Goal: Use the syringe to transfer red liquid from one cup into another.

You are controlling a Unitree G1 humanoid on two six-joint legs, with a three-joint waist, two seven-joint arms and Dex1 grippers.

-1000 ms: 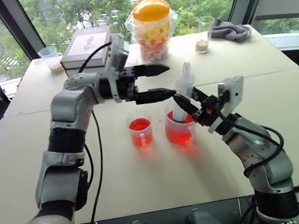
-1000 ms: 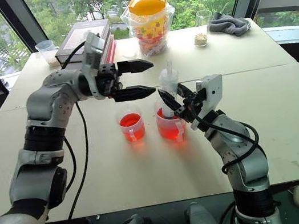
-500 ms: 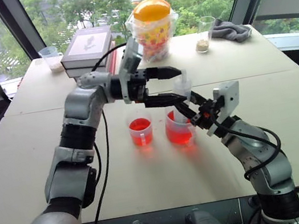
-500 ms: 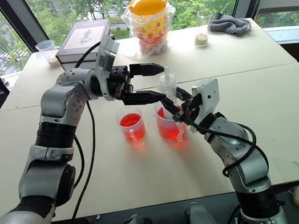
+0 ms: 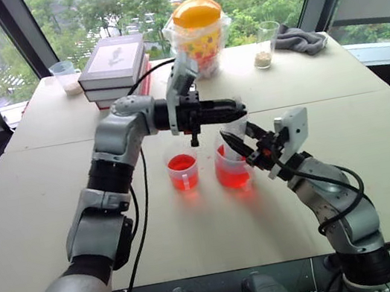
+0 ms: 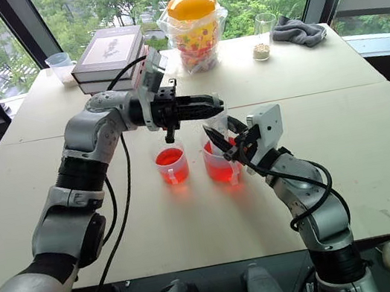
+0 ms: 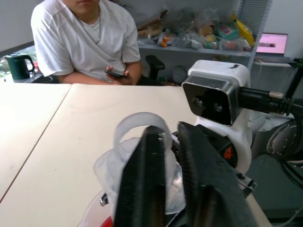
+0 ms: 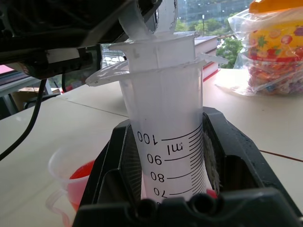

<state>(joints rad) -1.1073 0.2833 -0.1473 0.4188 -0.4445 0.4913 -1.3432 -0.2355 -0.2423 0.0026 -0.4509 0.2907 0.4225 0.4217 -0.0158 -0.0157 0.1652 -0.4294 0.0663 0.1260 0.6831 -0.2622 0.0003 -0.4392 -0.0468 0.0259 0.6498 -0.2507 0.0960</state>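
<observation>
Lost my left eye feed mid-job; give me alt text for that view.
Right gripper holds the syringe upright in the wider red cup, while the left gripper is shut on its plunger top. The smaller red cup stands beside it.

The syringe (image 8: 163,142) carries a printed black scale on its clear barrel. The marks that can be read are 100 with "ml" beside it, then 90, 80 and 70. No other writing is legible.
</observation>
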